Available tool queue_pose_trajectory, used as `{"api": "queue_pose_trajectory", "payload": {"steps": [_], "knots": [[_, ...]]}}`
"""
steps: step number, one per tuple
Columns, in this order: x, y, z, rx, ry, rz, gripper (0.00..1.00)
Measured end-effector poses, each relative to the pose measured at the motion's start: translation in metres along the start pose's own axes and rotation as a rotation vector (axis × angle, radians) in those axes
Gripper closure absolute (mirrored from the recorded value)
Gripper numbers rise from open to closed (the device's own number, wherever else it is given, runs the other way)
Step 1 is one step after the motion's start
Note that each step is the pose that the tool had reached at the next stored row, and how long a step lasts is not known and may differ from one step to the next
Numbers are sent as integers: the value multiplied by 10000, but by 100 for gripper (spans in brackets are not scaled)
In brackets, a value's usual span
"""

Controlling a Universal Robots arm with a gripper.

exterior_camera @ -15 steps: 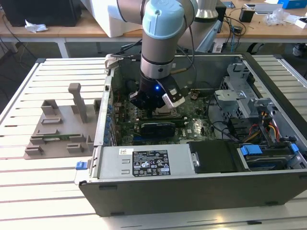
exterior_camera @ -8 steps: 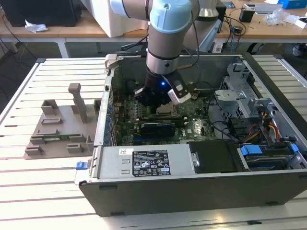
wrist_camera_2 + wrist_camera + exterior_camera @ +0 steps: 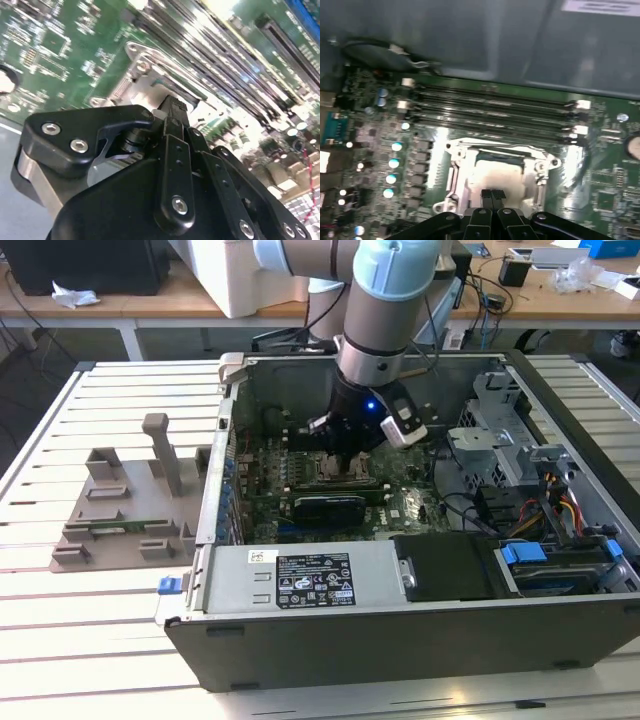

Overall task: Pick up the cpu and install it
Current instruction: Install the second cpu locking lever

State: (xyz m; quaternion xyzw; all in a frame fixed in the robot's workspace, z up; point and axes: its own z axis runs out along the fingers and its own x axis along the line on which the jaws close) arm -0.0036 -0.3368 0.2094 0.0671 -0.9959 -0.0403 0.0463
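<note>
My gripper (image 3: 345, 452) reaches down into the open computer case (image 3: 330, 625), right over the motherboard's socket. In the first wrist view the two black fingertips of the gripper (image 3: 492, 196) sit pressed together, shut, with nothing visible between them. Just below them a pale silvery square, the cpu (image 3: 496, 176), lies flat inside the metal socket frame (image 3: 454, 159). In the second wrist view the gripper (image 3: 172, 106) hangs close above the same frame (image 3: 137, 52); whether the tips touch the chip is unclear.
Long memory slots (image 3: 495, 106) run beside the socket, with capacitors (image 3: 394, 162) on another side. Drive bays and cables (image 3: 545, 490) fill the case at the exterior view's right. A grey fixture block (image 3: 125, 510) stands on the slatted table at the exterior view's left.
</note>
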Motion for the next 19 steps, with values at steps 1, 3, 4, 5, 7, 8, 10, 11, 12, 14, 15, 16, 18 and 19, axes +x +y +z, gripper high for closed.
{"api": "queue_pose_trajectory", "payload": {"steps": [1, 3, 4, 5, 7, 8, 10, 11, 12, 14, 15, 16, 18, 19], "knots": [[-17, 22, 1, 84, 12, 10, 89], [-28, 61, -5, 337, 45, 34, 89], [-28, 66, -17, 399, 54, 41, 89], [-25, 76, -55, 481, 65, 48, 89], [-19, 87, -148, 497, 66, 47, 89], [-12, 94, -219, 497, 66, 49, 89], [-4, 101, -304, 497, 66, 50, 89], [1, 106, -364, 497, 65, 50, 89], [3, 109, -393, 497, 66, 50, 89], [3, 109, -394, 497, 66, 49, 89], [3, 109, -394, 497, 66, 49, 89], [3, 109, -394, 497, 66, 49, 89], [3, 109, -394, 497, 66, 49, 89], [3, 109, -394, 496, 66, 50, 89]]}}
